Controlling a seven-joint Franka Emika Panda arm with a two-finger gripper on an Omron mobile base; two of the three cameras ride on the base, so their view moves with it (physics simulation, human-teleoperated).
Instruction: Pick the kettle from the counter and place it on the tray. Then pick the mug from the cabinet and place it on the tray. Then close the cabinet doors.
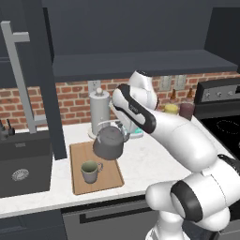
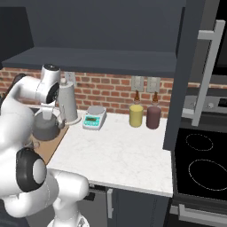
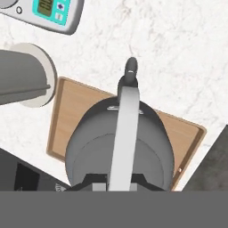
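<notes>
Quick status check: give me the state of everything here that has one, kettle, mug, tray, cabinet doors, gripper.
kettle: upright, over the tray's far end; whether it rests on it, cannot tell
mug: upright on the tray, apart from the kettle
tray: flat on the counter
cabinet doors: open
gripper: at the kettle's handle; jaws hidden, open or shut cannot be told

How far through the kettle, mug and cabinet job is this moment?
Done: the mug stands on the tray. In hand: the kettle hangs over the tray, carried by its handle, not set down. Left: release it and close the open cabinet doors.
</notes>
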